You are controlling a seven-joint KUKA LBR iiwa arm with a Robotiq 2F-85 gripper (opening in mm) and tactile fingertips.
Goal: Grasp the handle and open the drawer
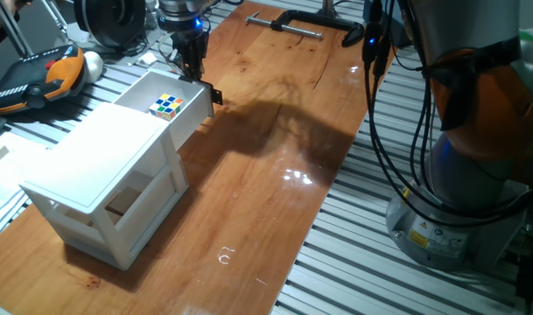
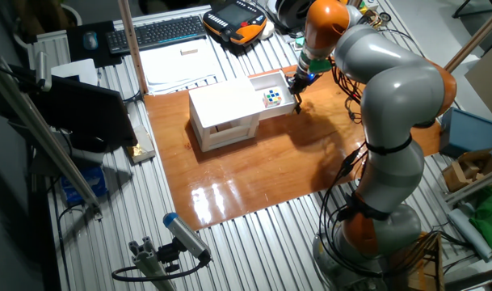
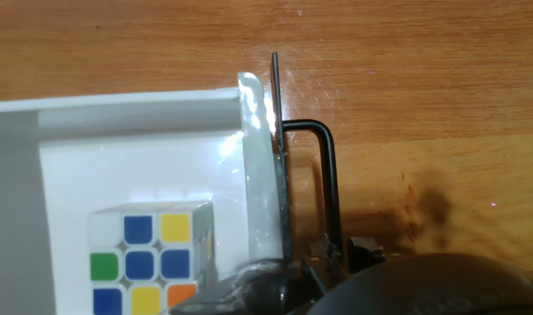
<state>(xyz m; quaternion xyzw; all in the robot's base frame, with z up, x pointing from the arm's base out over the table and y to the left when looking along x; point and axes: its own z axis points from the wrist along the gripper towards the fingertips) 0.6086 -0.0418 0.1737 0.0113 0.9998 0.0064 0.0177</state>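
Observation:
The white drawer (image 1: 152, 87) stands pulled out of the white cabinet (image 1: 100, 175) and holds a colour cube (image 1: 168, 106). A small black handle (image 1: 215, 94) projects from the drawer front. My gripper (image 1: 196, 77) hangs down at the far end of the drawer front, by the handle. In the hand view the handle (image 3: 329, 184) is a thin black bent bar beside the drawer's front wall (image 3: 262, 166). Its lower end runs into my gripper (image 3: 339, 252), whose jaws are slightly open. The other fixed view shows the gripper (image 2: 297, 87) at the drawer (image 2: 262, 87) end.
A black clamp (image 1: 288, 24) lies on the wooden table (image 1: 275, 157) at the back. An orange and black pendant (image 1: 38, 77) lies left of the drawer. The robot base (image 1: 467, 166) and cables (image 1: 375, 79) stand at the right. Slotted metal rails (image 1: 380, 262) border the wood.

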